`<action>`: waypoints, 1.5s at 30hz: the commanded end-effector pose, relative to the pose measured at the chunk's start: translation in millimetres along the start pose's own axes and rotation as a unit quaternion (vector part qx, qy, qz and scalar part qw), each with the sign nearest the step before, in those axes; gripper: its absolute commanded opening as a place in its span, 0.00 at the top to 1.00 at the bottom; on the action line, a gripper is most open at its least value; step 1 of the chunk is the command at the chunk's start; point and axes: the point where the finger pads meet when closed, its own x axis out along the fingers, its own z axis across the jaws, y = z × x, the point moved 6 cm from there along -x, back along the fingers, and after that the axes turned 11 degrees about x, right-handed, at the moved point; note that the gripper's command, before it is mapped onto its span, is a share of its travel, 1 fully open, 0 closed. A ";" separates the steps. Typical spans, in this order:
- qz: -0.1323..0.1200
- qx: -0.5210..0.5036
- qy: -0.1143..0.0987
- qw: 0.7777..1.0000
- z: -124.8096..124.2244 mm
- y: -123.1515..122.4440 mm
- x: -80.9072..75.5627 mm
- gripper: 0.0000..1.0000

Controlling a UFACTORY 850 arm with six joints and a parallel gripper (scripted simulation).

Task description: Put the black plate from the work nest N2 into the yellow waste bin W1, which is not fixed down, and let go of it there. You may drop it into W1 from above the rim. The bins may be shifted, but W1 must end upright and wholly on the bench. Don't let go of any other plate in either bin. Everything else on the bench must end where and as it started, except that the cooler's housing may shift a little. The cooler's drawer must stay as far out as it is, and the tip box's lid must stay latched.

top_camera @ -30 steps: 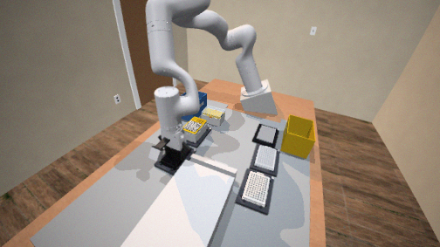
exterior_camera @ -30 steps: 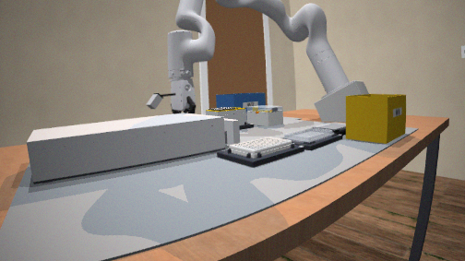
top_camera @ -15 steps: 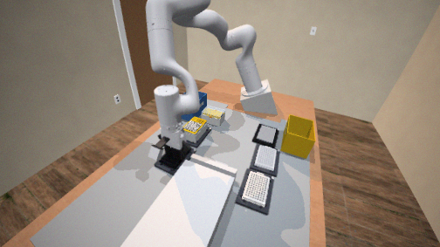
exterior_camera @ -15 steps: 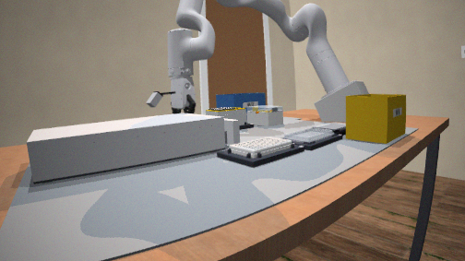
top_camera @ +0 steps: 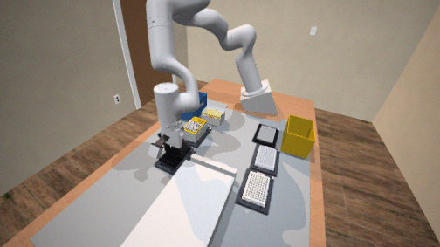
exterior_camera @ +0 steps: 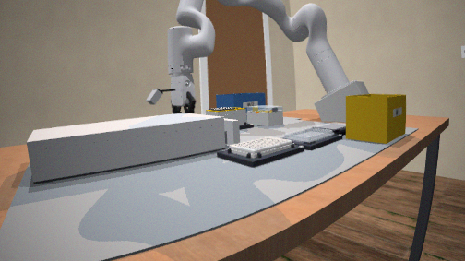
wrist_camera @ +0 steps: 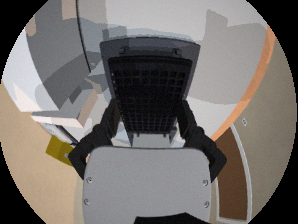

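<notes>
Gripper (wrist_camera: 148,137) is clamped wide across the black plate (wrist_camera: 149,92), which sits in its nest (top_camera: 168,163), well left of the yellow bin (top_camera: 299,136).

readable text: none | yellow bin (exterior_camera: 375,117) label (exterior_camera: 398,112): too small to read

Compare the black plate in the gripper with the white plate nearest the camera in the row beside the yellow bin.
The black plate is dark; the white plate is pale with a light well grid. The black plate is clamped between the gripper fingers over its nest, while the white plate lies untouched on its dark nest. The black plate sits across the bench from the yellow bin; the white plate lies nearer it. Both are rectangular gridded plates.
</notes>
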 end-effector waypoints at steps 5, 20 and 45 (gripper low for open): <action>0.001 0.000 0.000 1.000 0.0 0.9 -5.8 1.00; 0.001 0.000 0.000 1.000 0.1 0.9 -16.6 1.00; 0.001 0.000 0.000 1.000 0.1 0.9 -54.9 1.00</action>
